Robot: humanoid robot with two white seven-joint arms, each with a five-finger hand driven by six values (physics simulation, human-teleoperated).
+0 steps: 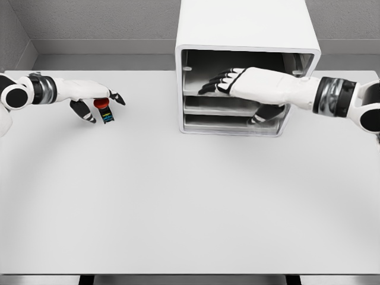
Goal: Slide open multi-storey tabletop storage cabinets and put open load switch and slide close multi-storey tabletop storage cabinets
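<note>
Head view showed a white surface point(178, 202) with a white storage cabinet point(246, 35) standing at its far edge, a little right of the middle, its open front facing the camera. Inside it lay grey drawers point(219, 105) stacked in tiers; how far any of them was slid out could not be told.

From the left edge came the left arm, its left robot hand point(95, 101) held near the far left corner of the surface. Its dark-tipped fingers point(116, 97) were open round the load switch point(104, 110), a small part with a red cap on top and a dark body with coloured marks below. The switch sat under the palm, between the thumb on the near side and the fingers on the far side, not yet gripped; whether its bottom touched the surface could not be told. It was well apart from the cabinet, off to the cabinet's left.

From the right edge came the right arm, its right robot hand point(237, 83) reaching across the cabinet's open front. The fingers were extended leftward at the level of the upper tier, loosely together, while the thumb point(264, 114) pointed down over the lower drawers. Whether this hand gripped a drawer edge or only rested against it could not be told
</note>
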